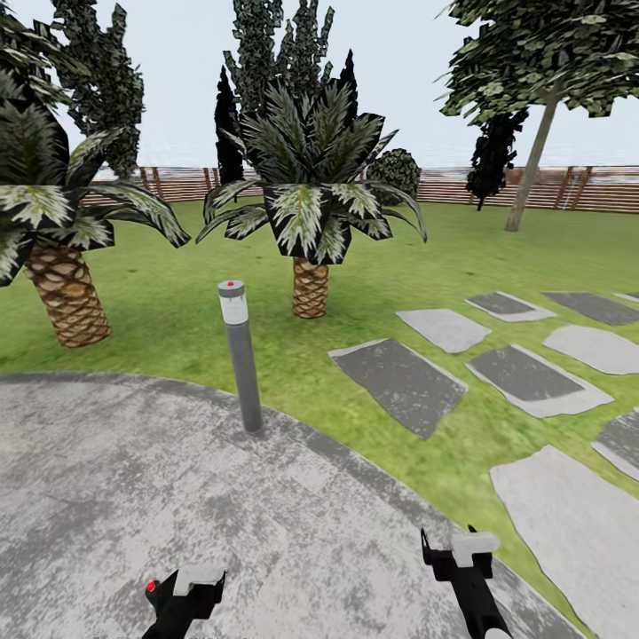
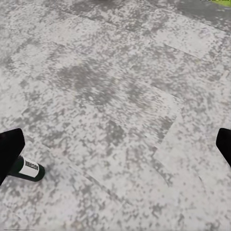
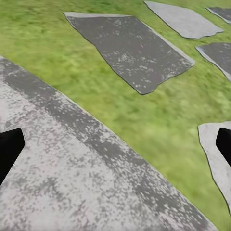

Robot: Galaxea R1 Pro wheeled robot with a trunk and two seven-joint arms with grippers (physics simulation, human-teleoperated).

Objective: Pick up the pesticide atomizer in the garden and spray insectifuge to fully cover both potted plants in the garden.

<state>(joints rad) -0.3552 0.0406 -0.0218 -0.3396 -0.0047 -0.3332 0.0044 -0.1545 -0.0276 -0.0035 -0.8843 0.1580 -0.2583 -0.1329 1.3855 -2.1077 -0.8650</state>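
Observation:
The pesticide atomizer [image 2: 30, 168] shows in the left wrist view as a dark green bottle end with a white label, lying on the grey paving. It is partly hidden behind one black finger [image 2: 9, 151]. My left gripper [image 2: 115, 149] hangs above the patio, open and holding nothing, and shows low in the head view [image 1: 186, 593]. My right gripper [image 1: 461, 552] is open too, over the patio's edge [image 3: 115, 144]. The garden lawn [image 1: 177, 293] surrounds the round patio [image 1: 133, 497]. The potted plants are out of view.
A grey bollard lamp [image 1: 240, 355] with a red dot stands at the patio rim ahead. Two palms [image 1: 311, 213] [image 1: 53, 231] grow on the grass beyond. Flat stepping stones [image 1: 399, 382] lie to the right. A brown slat fence [image 1: 497, 186] closes the far side.

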